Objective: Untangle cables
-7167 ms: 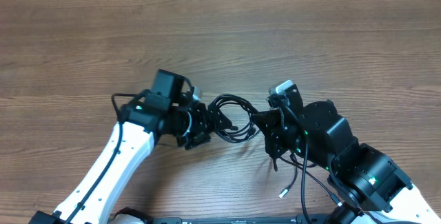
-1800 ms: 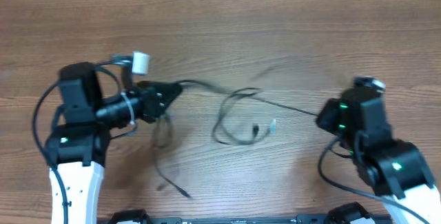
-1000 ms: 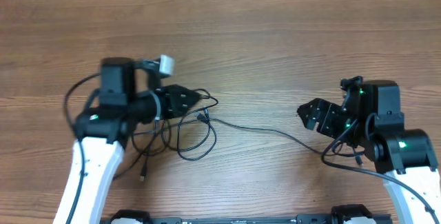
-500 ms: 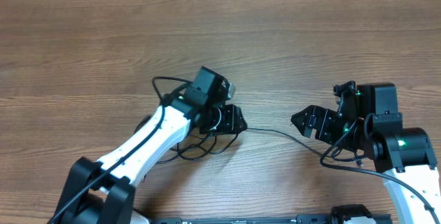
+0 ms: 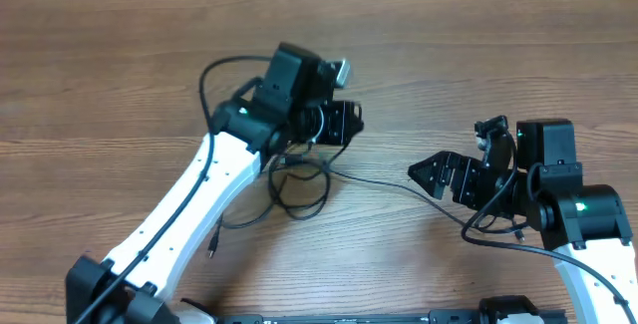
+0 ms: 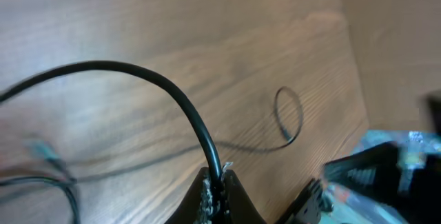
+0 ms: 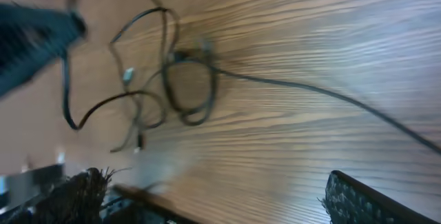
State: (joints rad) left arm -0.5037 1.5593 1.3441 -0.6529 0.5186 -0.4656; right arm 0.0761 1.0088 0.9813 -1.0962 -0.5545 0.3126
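Cables [image 5: 299, 179]: two thin black leads in loose, overlapping loops, lying around the middle of the desk [image 5: 478, 55], a little toward its left side.
Long strand [image 7: 303, 87]: runs flat from the loops toward the right side of the desk and passes close by the right arm.
Loose plug [image 5: 211, 252]: lies apart from the loops, toward the near-left corner.
Left gripper [image 6: 215, 182]: jaws pinched tight on one black strand, which arcs up and away from the fingertips. It sits just beyond the loops, on their far side.
Right gripper [image 5: 427, 175]: jaws spread wide with nothing between them. It points at the loops from the right, with the long strand just beside it.
Risk, tightening: the loops cross one another, so a pull by the left gripper alone could cinch a crossing into a knot.
Risk, dragging: nothing pins the other cable, so the whole bundle may slide along instead of separating.
Risk, slipping: the strand is thin and held only at the fingertips, so a sharp tug could pull it free.
Risk, wrong grab: the right arm's own thicker wire hangs near the long strand, and a careless closing could catch that instead.
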